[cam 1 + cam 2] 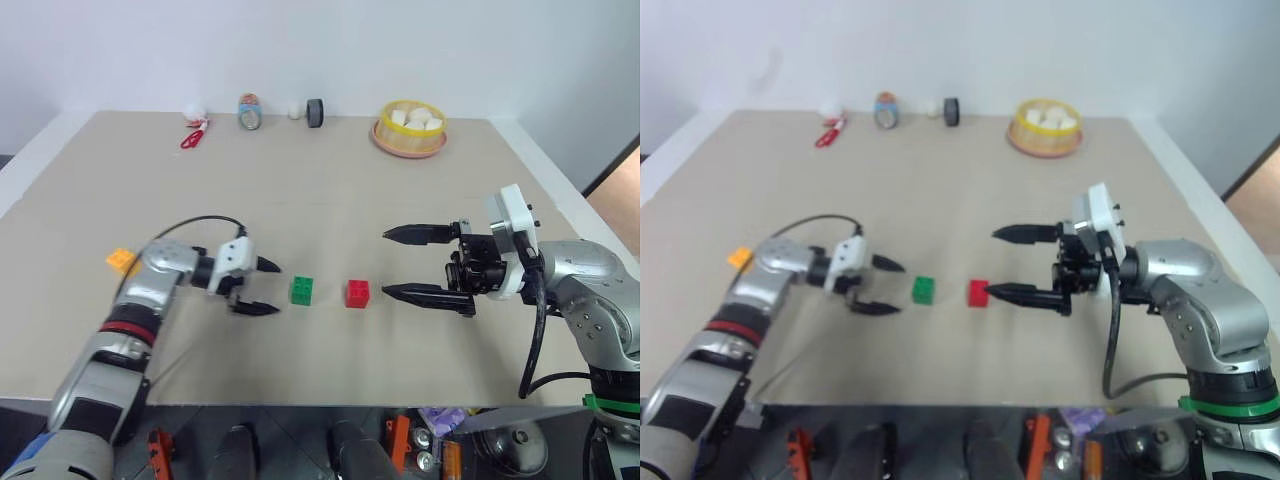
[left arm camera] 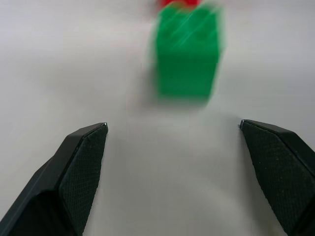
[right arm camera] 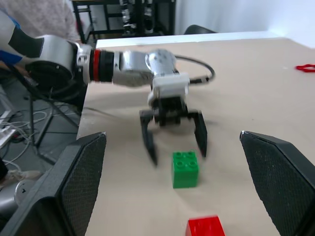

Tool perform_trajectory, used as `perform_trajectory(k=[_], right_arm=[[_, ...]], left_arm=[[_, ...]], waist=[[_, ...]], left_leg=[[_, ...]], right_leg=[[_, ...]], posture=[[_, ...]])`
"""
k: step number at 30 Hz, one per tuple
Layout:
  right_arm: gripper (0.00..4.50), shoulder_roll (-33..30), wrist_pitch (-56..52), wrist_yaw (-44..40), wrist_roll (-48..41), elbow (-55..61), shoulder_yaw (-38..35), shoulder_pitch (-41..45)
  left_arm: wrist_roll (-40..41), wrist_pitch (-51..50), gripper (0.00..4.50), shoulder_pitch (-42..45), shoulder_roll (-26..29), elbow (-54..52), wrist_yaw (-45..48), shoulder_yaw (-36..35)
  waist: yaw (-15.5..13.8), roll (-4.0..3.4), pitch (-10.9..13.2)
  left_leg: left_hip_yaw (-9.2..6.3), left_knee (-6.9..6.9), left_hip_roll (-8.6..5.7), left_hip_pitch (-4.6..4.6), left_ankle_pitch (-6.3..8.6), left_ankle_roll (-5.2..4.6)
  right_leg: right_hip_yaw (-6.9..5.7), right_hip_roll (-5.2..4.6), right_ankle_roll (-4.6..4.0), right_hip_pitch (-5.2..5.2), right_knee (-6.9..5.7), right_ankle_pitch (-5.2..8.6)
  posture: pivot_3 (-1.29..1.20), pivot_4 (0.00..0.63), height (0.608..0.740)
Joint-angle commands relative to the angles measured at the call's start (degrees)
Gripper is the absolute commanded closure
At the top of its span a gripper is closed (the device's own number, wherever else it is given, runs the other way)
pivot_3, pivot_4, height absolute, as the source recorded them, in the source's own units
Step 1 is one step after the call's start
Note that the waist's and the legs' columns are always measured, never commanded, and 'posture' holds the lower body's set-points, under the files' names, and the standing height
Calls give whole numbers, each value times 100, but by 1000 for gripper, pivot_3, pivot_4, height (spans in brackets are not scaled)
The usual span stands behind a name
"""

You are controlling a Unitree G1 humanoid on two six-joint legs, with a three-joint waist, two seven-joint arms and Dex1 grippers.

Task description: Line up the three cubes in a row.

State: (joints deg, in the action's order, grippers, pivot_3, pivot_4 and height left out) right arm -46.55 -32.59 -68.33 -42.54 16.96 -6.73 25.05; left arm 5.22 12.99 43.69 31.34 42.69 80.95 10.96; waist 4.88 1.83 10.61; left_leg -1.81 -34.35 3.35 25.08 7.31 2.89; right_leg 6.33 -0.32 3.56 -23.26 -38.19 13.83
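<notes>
The green cube point(image 1: 302, 290) and the red cube point(image 1: 357, 293) sit side by side on the tan table point(image 1: 320, 200), a small gap between them. The orange-yellow cube point(image 1: 121, 261) lies far to the left, partly behind my left arm. My left gripper point(image 1: 267, 286) is open just left of the green cube point(image 2: 187, 51), not touching it; in the right wrist view its black fingers point(image 3: 147, 136) straddle empty table behind the green cube point(image 3: 185, 169). My right gripper point(image 1: 400, 264) is open, held above the table just right of the red cube point(image 3: 205, 227).
Along the far edge stand a yellow-rimmed basket point(image 1: 409, 142) with white lumps, a black roll point(image 1: 315, 112), a small jar point(image 1: 250, 111), a white ball point(image 1: 193, 109) and red scissors point(image 1: 192, 136). Cans point(image 1: 425, 450) show below the near table edge.
</notes>
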Motion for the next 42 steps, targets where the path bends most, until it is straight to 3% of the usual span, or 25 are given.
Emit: perform_trajectory(k=[1, 4, 7, 12, 19, 24, 32, 42], right_arm=[[0, -20, 14, -80, -81, -49, -48, 242], [0, -3, 29, -127, -61, -117, -10, 349], [0, 64, 56, -131, -1, -211, 79, 541], [0, 414, 177, 116, 262, -388, 324, 901], [0, 679, 272, -48, 398, -683, 587, 1198], [0, 920, 323, -198, 463, -792, 811, 1495], [0, 1257, 456, -370, 559, -923, 1034, 1642], [0, 1391, 566, -430, 659, -1021, 1041, 1677]], left_arm=[[-22, -5, 38, -207, 478, -56, -242, -324], [243, -269, 38, -518, 749, -567, -229, -560], [790, -1136, 38, -1206, 1047, -1940, -415, -1001], [1281, -2704, 38, -2425, 915, -4210, -1930, -1783], [1255, -4374, 38, -3778, -216, -6492, -4788, -2641], [1119, -5010, 38, -5043, -1564, -8113, -6532, -2992], [553, -4864, 38, -6007, -2253, -8416, -7659, -3187], [646, -4798, 38, -4991, -1809, -6989, -7802, -3821]], waist=[[30, -1, 0], [72, 0, 0], [121, -1, 1], [48, -2, 2], [-59, -1, 2], [-56, 3, 2], [-51, 6, 2], [-51, 12, 0]], left_leg=[[1, 5, 3, -1, 0, 0], [5, 7, 12, 0, 0, 1], [19, 7, 22, 2, 0, 0], [24, 15, 26, 18, 6, 10], [26, 15, 21, 27, 22, 35], [25, 7, 19, 26, 24, 37], [19, -15, 15, 8, 33, 51], [18, -14, -21, 12, 42, 66]], right_leg=[[0, 2, -3, -3, -1, -4], [0, 6, -11, -8, -1, -11], [7, 8, -12, -16, -1, -11], [3, 5, -5, -20, 0, 31], [5, 2, 11, -16, 2, 61], [7, 2, 22, -11, 2, 55], [6, 3, -2, -21, 6, 47], [3, -34, 5, -12, 20, 46]], posture=[[0, 150, 740], [0, 150, 740], [0, 150, 740], [0, 150, 740], [0, 150, 740], [0, 150, 740], [0, 150, 740], [0, 150, 740]])
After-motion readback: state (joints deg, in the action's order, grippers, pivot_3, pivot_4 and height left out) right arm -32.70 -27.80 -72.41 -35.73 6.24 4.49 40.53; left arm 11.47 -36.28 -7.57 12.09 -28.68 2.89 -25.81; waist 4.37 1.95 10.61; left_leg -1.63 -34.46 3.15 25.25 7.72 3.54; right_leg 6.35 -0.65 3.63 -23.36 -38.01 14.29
